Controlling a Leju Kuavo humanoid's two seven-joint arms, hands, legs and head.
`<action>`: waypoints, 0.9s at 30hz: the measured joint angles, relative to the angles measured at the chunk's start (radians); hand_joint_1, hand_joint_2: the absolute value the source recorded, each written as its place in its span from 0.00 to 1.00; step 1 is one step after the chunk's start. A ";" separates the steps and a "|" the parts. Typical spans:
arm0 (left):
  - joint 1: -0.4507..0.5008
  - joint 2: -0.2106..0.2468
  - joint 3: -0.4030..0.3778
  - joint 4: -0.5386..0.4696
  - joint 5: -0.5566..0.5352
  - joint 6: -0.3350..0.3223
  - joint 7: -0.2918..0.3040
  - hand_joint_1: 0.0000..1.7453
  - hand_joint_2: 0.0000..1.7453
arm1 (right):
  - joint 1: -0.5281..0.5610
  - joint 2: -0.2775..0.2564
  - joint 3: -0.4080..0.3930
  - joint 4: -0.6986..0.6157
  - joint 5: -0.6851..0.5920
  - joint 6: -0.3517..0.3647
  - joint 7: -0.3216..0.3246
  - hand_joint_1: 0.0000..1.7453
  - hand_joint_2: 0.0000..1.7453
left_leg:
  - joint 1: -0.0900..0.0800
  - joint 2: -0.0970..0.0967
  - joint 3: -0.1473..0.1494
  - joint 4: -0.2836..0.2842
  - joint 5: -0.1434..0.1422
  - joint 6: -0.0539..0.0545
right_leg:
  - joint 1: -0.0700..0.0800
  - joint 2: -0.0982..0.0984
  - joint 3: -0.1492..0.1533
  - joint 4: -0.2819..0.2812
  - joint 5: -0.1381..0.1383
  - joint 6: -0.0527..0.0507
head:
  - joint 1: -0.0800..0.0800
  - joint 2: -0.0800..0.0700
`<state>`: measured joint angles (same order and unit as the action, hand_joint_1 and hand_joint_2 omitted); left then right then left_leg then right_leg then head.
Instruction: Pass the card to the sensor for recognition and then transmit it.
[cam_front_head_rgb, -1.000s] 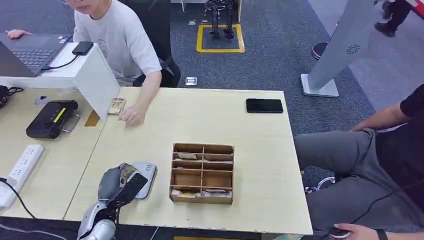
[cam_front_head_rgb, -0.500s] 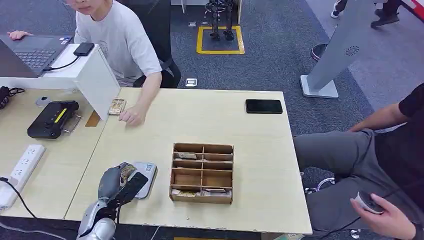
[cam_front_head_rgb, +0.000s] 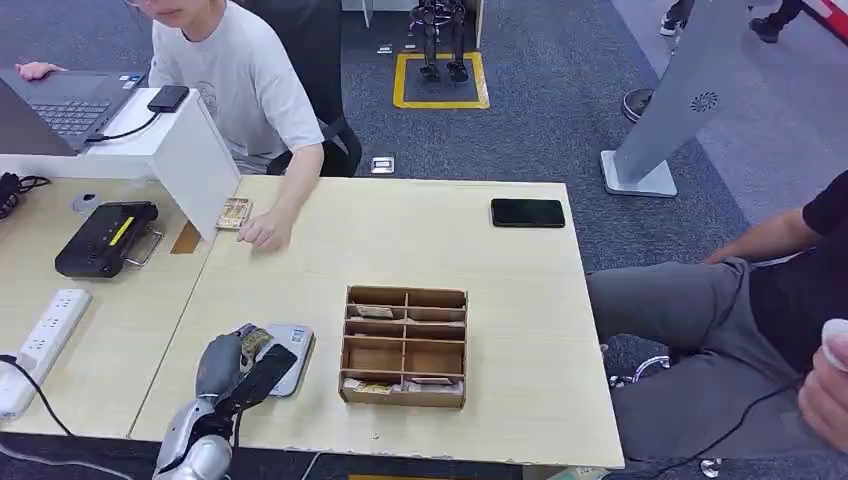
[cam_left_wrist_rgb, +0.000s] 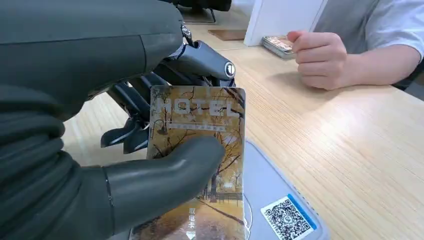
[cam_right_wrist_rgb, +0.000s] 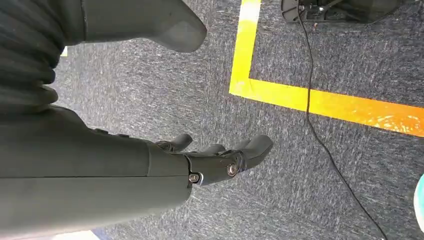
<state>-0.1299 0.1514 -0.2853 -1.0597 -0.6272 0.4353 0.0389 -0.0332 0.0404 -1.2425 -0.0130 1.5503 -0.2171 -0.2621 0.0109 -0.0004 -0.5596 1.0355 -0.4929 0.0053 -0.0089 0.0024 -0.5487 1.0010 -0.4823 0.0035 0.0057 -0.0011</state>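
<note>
The left robot hand (cam_front_head_rgb: 232, 365) grips the card (cam_left_wrist_rgb: 197, 165), thumb across it, directly over the sensor (cam_front_head_rgb: 290, 352).

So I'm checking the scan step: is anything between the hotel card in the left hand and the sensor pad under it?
Nothing visible is. The left hand holds the hotel card directly over the grey sensor pad, whose QR-code corner shows beside the card. The wooden organizer sits off to the side.
</note>
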 joint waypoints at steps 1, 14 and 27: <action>-0.001 0.000 0.001 0.002 -0.003 0.001 0.000 1.00 1.00 | 0.000 0.000 0.000 0.000 0.000 0.000 0.000 0.00 1.00 | 0.000 0.000 0.000 0.000 0.000 0.000 | 0.000 0.000 0.000 0.000 0.000 0.000 | 0.000 0.000; -0.216 0.092 0.034 -0.292 0.537 -0.167 -0.334 1.00 1.00 | -0.008 -0.003 0.035 0.002 0.019 -0.013 -0.009 0.00 1.00 | 0.005 -0.011 -0.029 0.004 0.018 -0.003 | 0.005 -0.009 -0.025 0.001 0.015 -0.003 | 0.001 0.000; -0.456 0.193 0.113 -0.391 0.441 -0.172 -0.284 1.00 1.00 | -0.014 -0.003 0.093 0.009 0.018 -0.012 0.014 0.00 1.00 | 0.003 -0.003 -0.030 0.004 0.019 -0.003 | 0.003 -0.002 -0.030 0.001 0.018 -0.004 | 0.000 0.000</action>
<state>-0.5855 0.3445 -0.1728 -1.4511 -0.1858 0.2636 -0.2449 -0.0471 0.0374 -1.1498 -0.0042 1.5686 -0.2289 -0.2480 0.0137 -0.0036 -0.5901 1.0394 -0.4741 0.0023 -0.0059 -0.0001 -0.5792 1.0019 -0.4640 -0.0007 0.0053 -0.0011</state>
